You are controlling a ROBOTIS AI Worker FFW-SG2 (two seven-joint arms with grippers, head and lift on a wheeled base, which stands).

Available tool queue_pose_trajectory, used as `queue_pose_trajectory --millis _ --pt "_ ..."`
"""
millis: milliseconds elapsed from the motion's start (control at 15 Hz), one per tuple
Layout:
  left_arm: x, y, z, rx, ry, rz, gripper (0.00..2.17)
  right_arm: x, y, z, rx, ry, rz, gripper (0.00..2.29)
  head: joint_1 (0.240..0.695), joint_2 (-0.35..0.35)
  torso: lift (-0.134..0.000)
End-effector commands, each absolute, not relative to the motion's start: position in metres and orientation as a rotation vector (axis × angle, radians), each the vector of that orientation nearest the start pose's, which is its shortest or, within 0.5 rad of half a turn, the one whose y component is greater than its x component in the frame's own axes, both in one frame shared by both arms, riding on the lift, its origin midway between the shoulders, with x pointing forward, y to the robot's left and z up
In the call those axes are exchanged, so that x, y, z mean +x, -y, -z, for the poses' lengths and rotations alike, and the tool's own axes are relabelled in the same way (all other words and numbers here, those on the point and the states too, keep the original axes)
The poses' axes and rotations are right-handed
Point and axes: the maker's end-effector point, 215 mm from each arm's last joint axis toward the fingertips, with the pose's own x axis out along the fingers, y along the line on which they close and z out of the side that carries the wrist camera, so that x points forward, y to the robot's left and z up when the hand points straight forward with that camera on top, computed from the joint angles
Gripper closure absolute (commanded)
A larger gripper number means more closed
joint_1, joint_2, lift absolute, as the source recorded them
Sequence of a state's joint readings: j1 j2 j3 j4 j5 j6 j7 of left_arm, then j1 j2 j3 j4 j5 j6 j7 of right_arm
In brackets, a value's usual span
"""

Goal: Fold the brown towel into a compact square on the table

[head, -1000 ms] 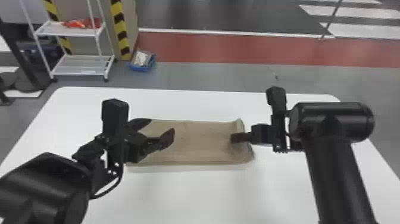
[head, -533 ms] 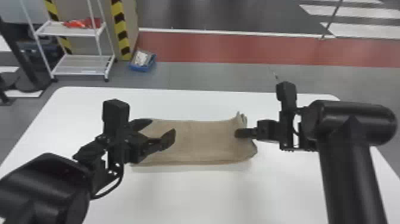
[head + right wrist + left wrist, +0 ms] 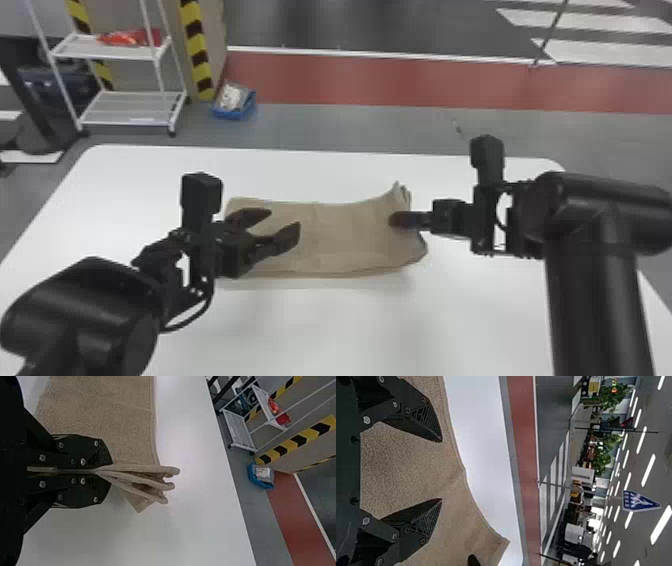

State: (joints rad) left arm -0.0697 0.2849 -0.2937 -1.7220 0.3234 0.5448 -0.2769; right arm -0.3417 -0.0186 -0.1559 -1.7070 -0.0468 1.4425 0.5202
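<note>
In the head view the brown towel (image 3: 340, 240) lies as a long folded strip on the white table (image 3: 310, 330), its right end raised and rippled. My right gripper (image 3: 400, 220) is at that right end; in the right wrist view, my right gripper (image 3: 95, 471) is shut on several layers of the towel (image 3: 103, 411), which fan out past the fingertips. Over the towel's left part my left gripper (image 3: 285, 222) stands open. Seen from the left wrist, my left gripper (image 3: 441, 470) has its two fingers wide apart, with the towel (image 3: 407, 465) spread behind them.
Beyond the table's far edge stand a white shelf rack (image 3: 130, 107) holding a red item and a blue bin (image 3: 234, 102) on the floor. Both arms reach in over the table from either side.
My right gripper has moved up with the towel's end, which now rises higher at its far corner. The left arm has moved slightly.
</note>
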Motion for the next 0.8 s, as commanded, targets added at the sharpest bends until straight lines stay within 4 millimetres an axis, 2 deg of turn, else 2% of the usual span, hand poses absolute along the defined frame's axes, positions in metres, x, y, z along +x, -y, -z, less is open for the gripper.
queue_pose_trajectory --millis 0,133,267,600,733 --pt "0.548 -0.082 0.425 0.029 -0.445 0.597 0.46 0.553 0.175 0.382 0.395 -0.843 -0.419 1.12 0.695 -0.094 -0.124" --pt "0.55 -0.084 0.433 0.049 -0.46 0.589 0.46 0.552 0.167 0.359 0.462 -0.806 -0.472 1.12 0.695 -0.091 -0.124" --pt "0.549 -0.082 0.442 0.067 -0.475 0.59 0.46 0.56 0.169 0.337 0.521 -0.761 -0.498 1.12 0.695 -0.086 -0.124" --pt "0.547 -0.066 0.448 0.047 -0.498 0.613 0.46 0.564 0.156 0.322 0.559 -0.749 -0.543 1.12 0.695 -0.087 -0.124" --pt "0.544 -0.059 0.444 0.02 -0.495 0.629 0.46 0.565 0.154 0.319 0.56 -0.748 -0.545 1.12 0.695 -0.088 -0.124"
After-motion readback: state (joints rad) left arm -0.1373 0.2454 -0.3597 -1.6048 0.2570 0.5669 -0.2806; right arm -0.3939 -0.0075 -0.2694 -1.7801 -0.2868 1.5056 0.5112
